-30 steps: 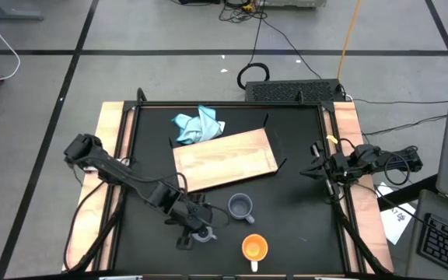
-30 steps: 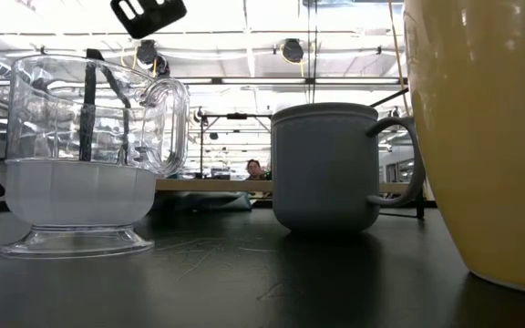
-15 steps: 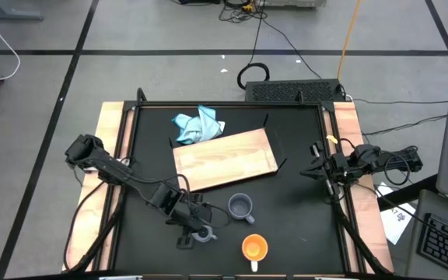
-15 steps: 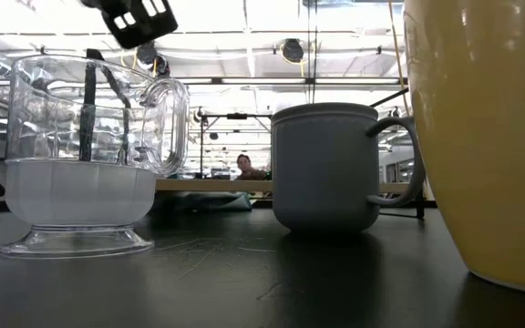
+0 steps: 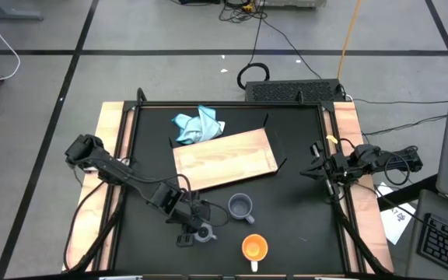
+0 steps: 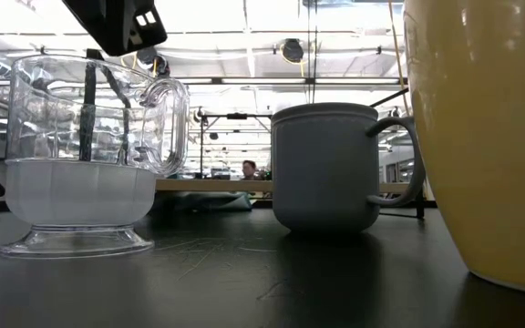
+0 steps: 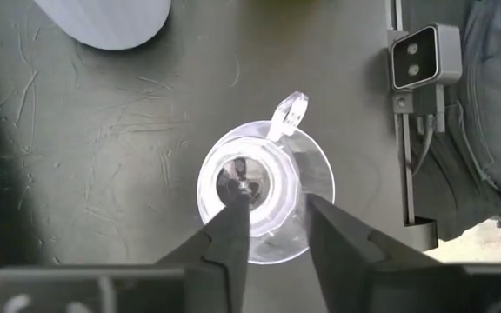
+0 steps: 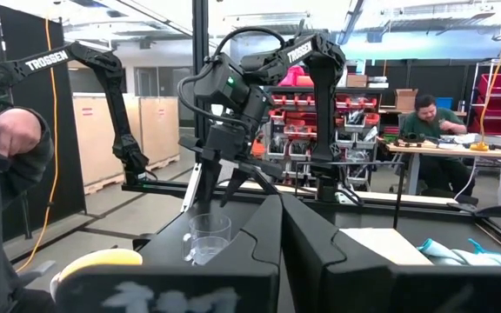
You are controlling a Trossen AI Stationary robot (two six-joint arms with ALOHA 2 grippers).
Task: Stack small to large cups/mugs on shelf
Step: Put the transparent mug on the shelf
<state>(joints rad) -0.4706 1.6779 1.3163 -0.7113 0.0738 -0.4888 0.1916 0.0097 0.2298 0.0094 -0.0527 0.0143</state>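
Observation:
Three cups stand on their bases on the black table top, near the front edge: a small clear glass cup [image 5: 203,232] [image 6: 89,155], a grey-blue mug [image 5: 241,206] [image 6: 326,169] and a larger orange mug [image 5: 255,248] [image 6: 481,137]. The wooden shelf [image 5: 225,158] lies flat behind them. My left gripper [image 7: 275,222] is open right above the glass cup [image 7: 263,187]. One finger [image 7: 233,222] is over the cup's mouth and the other [image 7: 324,226] is outside its wall. My right gripper [image 8: 278,228] waits shut at the table's right edge [image 5: 317,169]. My left gripper comes at the glass cup from above, fingers pointing down on either side of the wall [image 7: 285,217] to one side of the handle [image 7: 290,113]. I cannot tell whether either finger touches the glass. The cup stands upright on the table.
A crumpled light blue cloth [image 5: 198,126] lies at the shelf's far left corner. The low camera's housing [image 7: 420,56] sits at the table's front rim close to the glass cup. People show beyond the table: a sleeve [image 8: 7,148] and someone seated [image 8: 429,113].
The body of my left gripper above the glass cup has shifted a little toward the table's left and sunk lower. The glass cup and both mugs have stayed where they were.

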